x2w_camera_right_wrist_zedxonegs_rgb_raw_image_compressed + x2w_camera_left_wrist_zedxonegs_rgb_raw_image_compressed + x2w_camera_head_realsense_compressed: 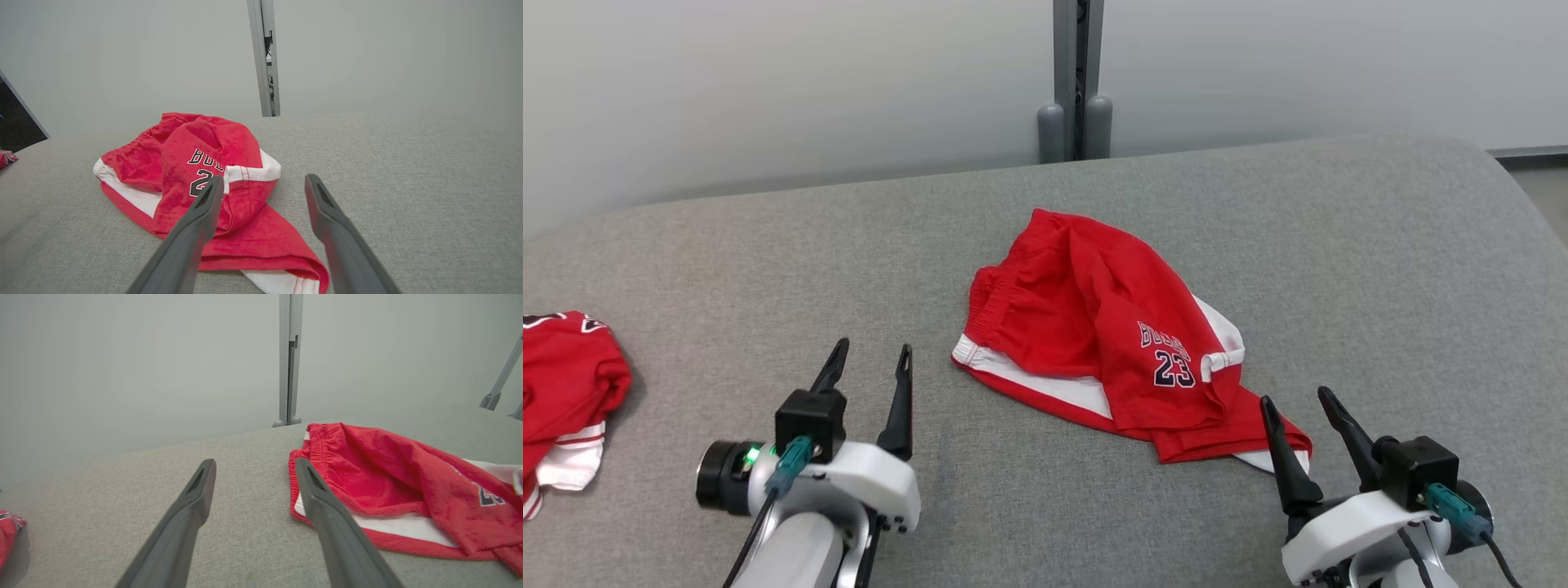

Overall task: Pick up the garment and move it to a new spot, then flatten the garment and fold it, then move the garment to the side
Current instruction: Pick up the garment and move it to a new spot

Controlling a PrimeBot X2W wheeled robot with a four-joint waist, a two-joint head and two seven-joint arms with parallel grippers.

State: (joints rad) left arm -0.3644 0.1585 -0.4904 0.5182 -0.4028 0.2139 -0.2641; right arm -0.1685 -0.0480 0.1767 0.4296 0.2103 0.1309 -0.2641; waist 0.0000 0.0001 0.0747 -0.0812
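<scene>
The left gripper (872, 353) hangs low over the grey cushion (1339, 245), released, its two dark fingers spread with nothing between them. Its pale forearm rises from the bottom edge of the head view and the fingers point away from the robot, toward the wall (768, 82). It sits just left of the red shorts (1094, 327), apart from them; in its own wrist view the right finger (327, 506) lines up with the elastic waistband edge but does not clearly touch it.

The right gripper (1295, 398) is also released and empty, fingers parted. Its forearm comes up from the lower right corner, fingers leaning slightly left. Its left finger (196, 228) stands in front of the lower hem of the shorts; whether it touches the cloth I cannot tell.

The shorts lie crumpled near the middle of the cushion, between the two grippers, one leg folded over the other, white side stripes showing and a dark "23" printed on the upper layer. A second red garment (564, 384) lies bunched at the far left edge of the cushion. A grey post (1078, 82) stands against the wall behind.
</scene>
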